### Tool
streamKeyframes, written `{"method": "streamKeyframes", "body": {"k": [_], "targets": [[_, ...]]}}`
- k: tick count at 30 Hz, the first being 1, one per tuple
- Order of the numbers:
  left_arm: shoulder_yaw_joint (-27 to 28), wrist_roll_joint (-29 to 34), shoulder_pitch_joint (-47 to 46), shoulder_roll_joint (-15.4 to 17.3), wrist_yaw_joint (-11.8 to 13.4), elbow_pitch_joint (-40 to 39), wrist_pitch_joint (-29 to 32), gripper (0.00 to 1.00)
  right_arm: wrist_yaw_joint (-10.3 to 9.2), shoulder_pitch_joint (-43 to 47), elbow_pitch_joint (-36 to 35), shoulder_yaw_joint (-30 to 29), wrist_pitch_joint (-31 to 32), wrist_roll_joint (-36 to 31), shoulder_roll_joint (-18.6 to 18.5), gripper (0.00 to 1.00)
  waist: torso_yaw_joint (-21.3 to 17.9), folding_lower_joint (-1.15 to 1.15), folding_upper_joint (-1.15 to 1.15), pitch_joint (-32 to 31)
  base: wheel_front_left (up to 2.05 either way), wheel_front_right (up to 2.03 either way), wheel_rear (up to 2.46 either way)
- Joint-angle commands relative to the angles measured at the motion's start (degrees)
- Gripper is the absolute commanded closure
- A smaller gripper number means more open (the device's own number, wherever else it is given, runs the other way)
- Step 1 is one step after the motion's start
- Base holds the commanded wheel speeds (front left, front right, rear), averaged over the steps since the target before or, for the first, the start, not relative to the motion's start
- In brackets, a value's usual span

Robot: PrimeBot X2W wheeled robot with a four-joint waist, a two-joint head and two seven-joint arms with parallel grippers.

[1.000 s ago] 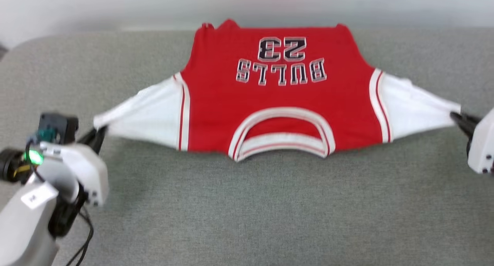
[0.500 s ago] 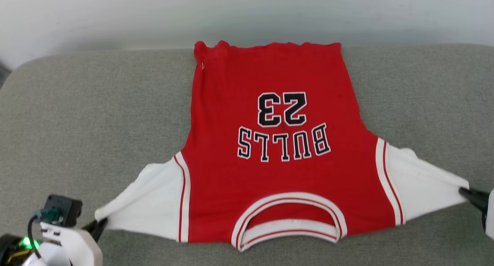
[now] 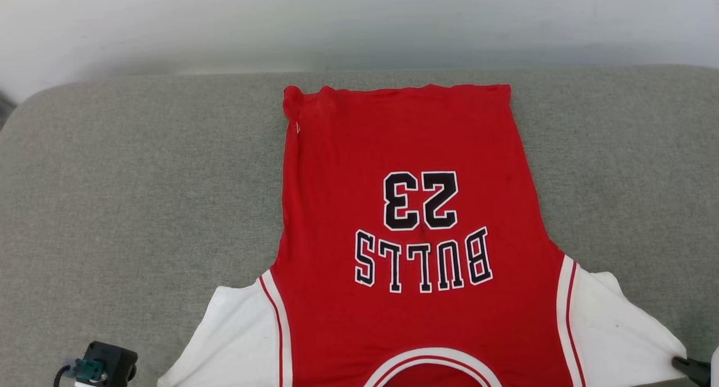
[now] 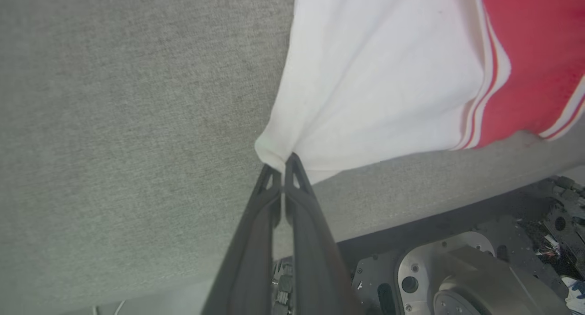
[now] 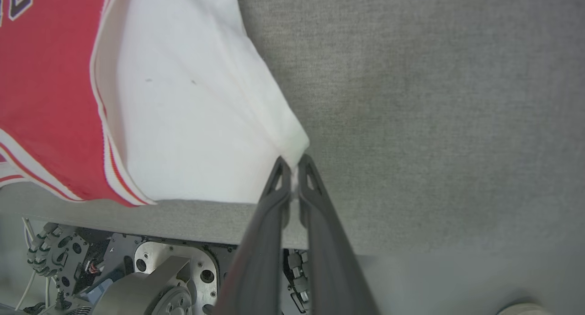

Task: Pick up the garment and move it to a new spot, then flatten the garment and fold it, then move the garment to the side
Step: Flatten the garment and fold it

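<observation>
While the shirt [image 3: 404, 207] lies print-up on the grey cushion [image 3: 140, 179], you have it stretched from two ends. Nearest you, the left gripper [image 4: 284, 162] is clenched on the tip of the left sleeve [image 4: 365, 77], at about 7 o'clock in the head view. The right gripper [image 5: 295, 164] is clenched on the tip of the right sleeve [image 5: 192, 100], at about 5 o'clock. Both tips sit close to the cushion's near edge, and the collar [image 3: 432, 353] runs off the head view at 6 o'clock. Further out, the red body lies smooth with the "BULLS 23" print [image 3: 421, 235] upside down to you. The hem [image 3: 404, 89] reaches toward 12 o'clock, short of the wall [image 3: 359, 22], with one small bunched corner [image 3: 292, 98] at 11 o'clock. By my reading, the pick-up and move look done and the flattening is nearly there; you have the release, the fold and the shift to the side left
</observation>
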Motion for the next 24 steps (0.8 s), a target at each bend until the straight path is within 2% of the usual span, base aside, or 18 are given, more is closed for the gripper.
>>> {"method": "streamKeyframes", "body": {"k": [1, 3, 4, 5, 10, 13, 16, 19, 24], "targets": [[0.11, -0.17, 0.21, -0.07, -0.21, -0.18, -0.23, 1.0, -0.06, 0.6, -0.58, -0.46, 0.3, -0.4, 0.0, 1.0, 0.14, 0.01, 0.0, 0.33, 0.0, 0.0, 0.0], [-0.1, 0.05, -0.33, -0.27, -0.46, -0.58, -0.38, 1.0, -0.06, 0.24, -1.91, -0.93, 0.57, -1.06, 0.08, 1.0, 0.43, 0.01, 0.0, 1.04, 0.0, 0.0, 0.0], [-0.25, 0.21, -0.79, -0.32, -0.73, -0.84, -0.41, 1.0, -0.06, -0.23, -2.68, -1.0, 0.73, -1.21, 0.02, 0.63, 0.62, 0.01, 0.0, 1.43, 0.0, 0.0, 0.0], [-0.33, 0.16, -1.31, -0.44, -1.04, -1.26, -0.48, 1.0, -0.05, -0.71, -3.59, -0.72, 0.97, -0.97, -0.26, 0.0, 0.83, 0.01, 0.0, 1.79, 0.0, 0.0, 0.0], [-0.5, -1.53, -3.13, -1.05, -2.88, -4.71, 0.27, 1.0, -0.04, -4.24, -7.51, -1.92, 4.35, 1.47, -1.78, 0.0, 2.58, 0.01, 0.0, 5.31, 0.0, 0.0, 0.0], [-0.56, -0.59, -4.19, -0.62, -2.65, -7.63, 0.77, 1.0, -0.04, -8.99, -9.96, -3.32, 6.43, 2.34, -2.53, 0.0, 4.27, 0.01, 0.0, 8.33, 0.0, 0.0, 0.0], [-0.63, 0.52, -4.88, -0.37, -2.1, -10.98, 0.85, 1.0, -0.04, -16.1, -11.31, -3.84, 10.09, 2.78, -2.27, 0.0, 5.93, 0.01, 0.0, 11.85, 0.0, 0.0, 0.0], [-1.13, 0.14, -6.12, -1.22, -2.64, -14.64, 1.22, 1.0, -0.04, -25.0, -11.18, -3.27, 14.57, 1.98, -2.02, 0.0, 8.09, 0.01, 0.0, 16.2, 0.0, 0.0, 0.0], [-2.47, 2.79, -8.82, -1.94, -3.3, -18.29, 1.34, 1.0, -0.04, -40.47, -6.78, -1.1, 21.23, -2.56, -2.39, 0.0, 11.81, 0.01, 0.0, 21.86, 0.0, 0.0, 0.0]]}}
